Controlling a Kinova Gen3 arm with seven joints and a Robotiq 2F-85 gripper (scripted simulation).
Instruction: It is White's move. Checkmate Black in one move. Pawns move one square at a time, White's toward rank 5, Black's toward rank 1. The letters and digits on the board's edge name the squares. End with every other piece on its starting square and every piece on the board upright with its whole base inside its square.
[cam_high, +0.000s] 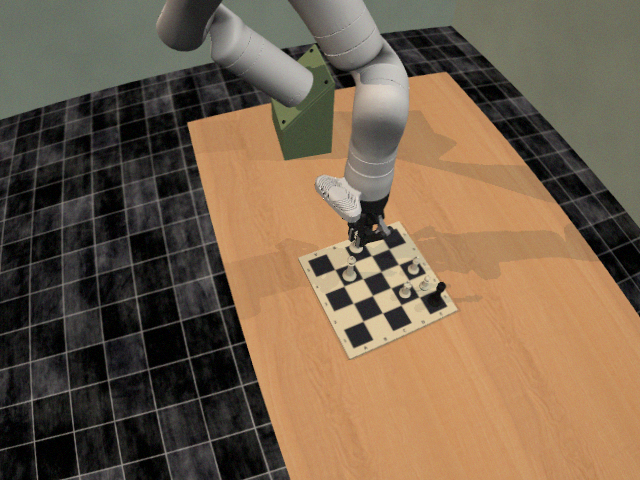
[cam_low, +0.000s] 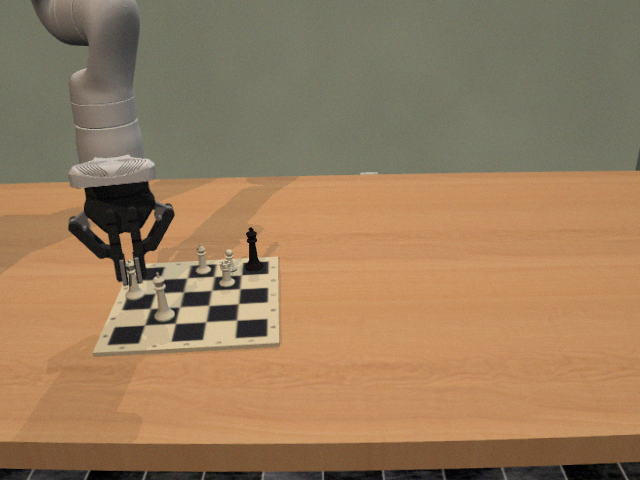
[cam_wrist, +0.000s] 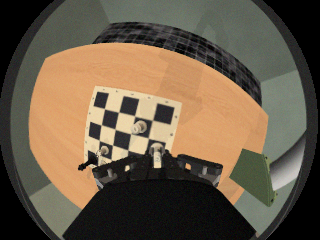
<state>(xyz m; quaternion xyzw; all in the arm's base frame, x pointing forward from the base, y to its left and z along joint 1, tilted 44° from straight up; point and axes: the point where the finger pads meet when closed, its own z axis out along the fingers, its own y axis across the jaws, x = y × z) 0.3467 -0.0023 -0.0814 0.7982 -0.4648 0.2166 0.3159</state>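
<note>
A small chessboard lies on the wooden table. My gripper is shut on the top of a white piece that stands on a square at the board's edge nearest the arm. Another tall white piece stands one square away. A white bishop, a white pawn and a third white piece stand near the black king, which is on a corner square.
The arm's green mount block stands on the table behind the board. The table's edges drop to a dark tiled floor.
</note>
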